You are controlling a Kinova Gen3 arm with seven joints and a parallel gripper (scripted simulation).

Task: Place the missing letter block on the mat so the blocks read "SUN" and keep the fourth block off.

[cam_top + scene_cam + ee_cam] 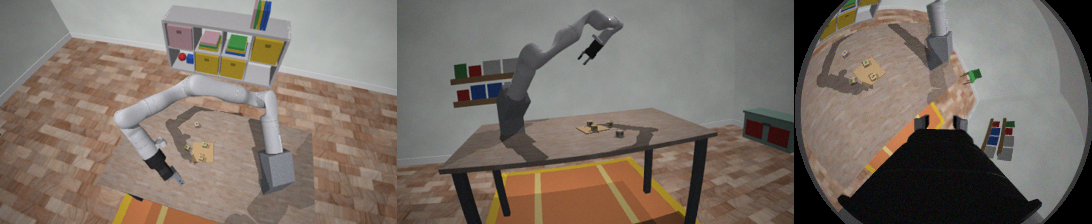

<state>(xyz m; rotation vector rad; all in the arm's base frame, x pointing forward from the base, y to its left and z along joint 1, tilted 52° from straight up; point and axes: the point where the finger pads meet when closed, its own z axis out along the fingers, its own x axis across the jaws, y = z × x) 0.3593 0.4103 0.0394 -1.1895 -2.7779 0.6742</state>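
A small tan mat (210, 152) (583, 129) lies in the middle of the table, and it also shows in the wrist view (878, 70). Two letter blocks lie on the mat, one (204, 144) (589, 123) and another (201, 157) (594, 128). A third block (187, 148) (610, 124) lies just off the mat's edge on the side away from the robot's base. A fourth block (197, 125) (619, 133) lies farther off on the table. The letters are too small to read. My gripper (178, 181) (583, 60) (941, 120) is open and empty, high above the table and well away from the blocks.
The robot's grey base (277, 172) (510, 116) stands on the wooden table (224, 194) (565, 145). A shelf unit (225, 41) stands behind the table. An orange rug (576, 190) lies on the floor under the table.
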